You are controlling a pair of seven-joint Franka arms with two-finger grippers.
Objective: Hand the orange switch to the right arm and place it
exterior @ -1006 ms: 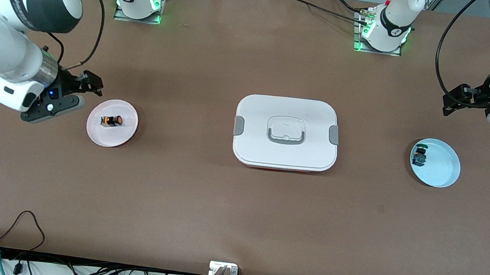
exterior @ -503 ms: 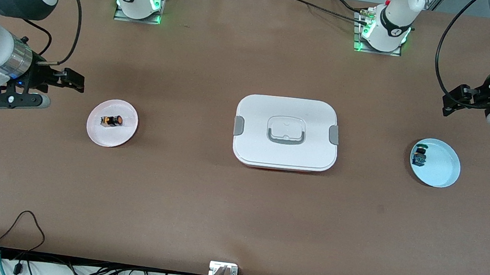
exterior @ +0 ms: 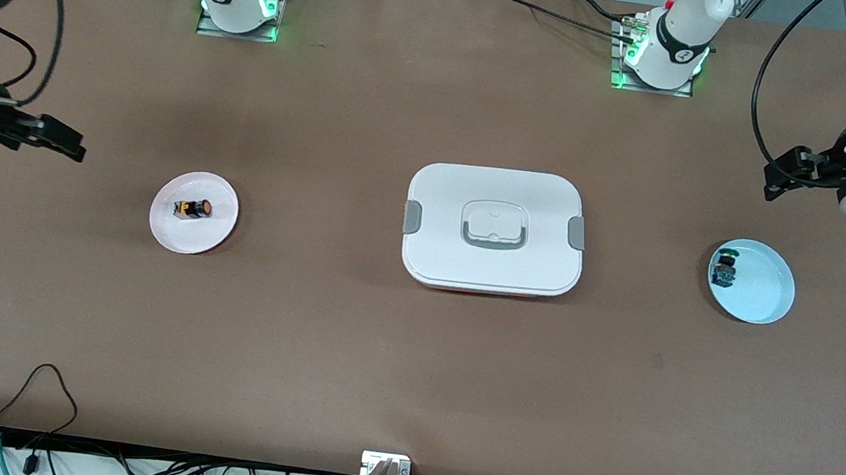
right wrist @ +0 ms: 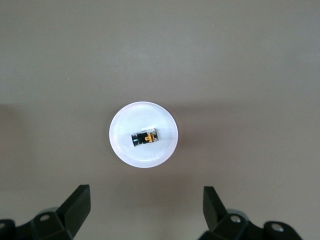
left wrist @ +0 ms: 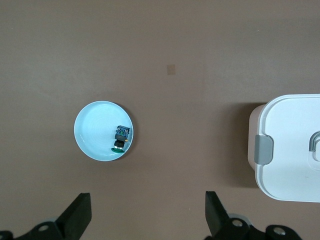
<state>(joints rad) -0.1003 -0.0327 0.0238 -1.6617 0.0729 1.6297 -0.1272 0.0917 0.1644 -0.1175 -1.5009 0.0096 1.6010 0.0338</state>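
Orange switch [exterior: 193,208] lies on a pink plate [exterior: 216,234] near the right arm's end of the table, placement apparently done. Right claw [exterior: 52,136] hangs spread nearby above the table's end; left claw [exterior: 785,173] waits spread above the other end. Nothing seems left but parking.

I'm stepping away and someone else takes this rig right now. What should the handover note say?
Right gripper: open, empty, up in the air at the right arm's end of the table, beside the pink plate.
Left gripper: open, empty, waiting at the left arm's end, beside the blue plate.
Orange switch: lying on its side on the pink plate.
Green and blue switch: on the blue plate, near its rim.
White lidded box: shut, mid-table between the plates.
Done: the orange switch sits on the plate at the right arm's end, with no gripper on it.
Left: nothing apparent.
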